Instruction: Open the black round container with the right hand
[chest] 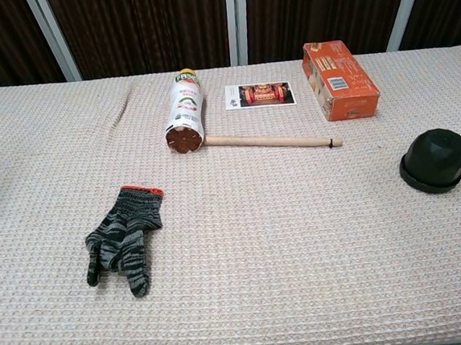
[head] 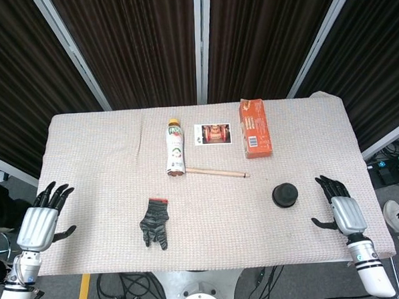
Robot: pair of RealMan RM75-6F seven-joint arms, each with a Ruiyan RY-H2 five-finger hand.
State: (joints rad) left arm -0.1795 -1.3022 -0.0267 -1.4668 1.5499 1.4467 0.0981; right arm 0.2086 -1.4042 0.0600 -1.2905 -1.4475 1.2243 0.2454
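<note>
Black round container (head: 285, 195) upright, lid upward, near the empty, spread-fingered right hand (head: 339, 206).

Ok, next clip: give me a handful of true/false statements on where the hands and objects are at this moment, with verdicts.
1. The right hand is gripping the black round container. False: the hand moves above the table beside it with its fingers spread, not touching it.
2. The container's lid is still on. True: it sits closed on the table cloth.
3. The bottle stands upright. False: it lies on its side, base towards the chest camera.
4. A wooden stick lies near the bottle's base. True.
5. The left hand holds the dark knitted glove. False: the glove lies flat on the cloth, away from that hand.
6. The orange box lies beyond the container, towards the far edge. True.
</note>
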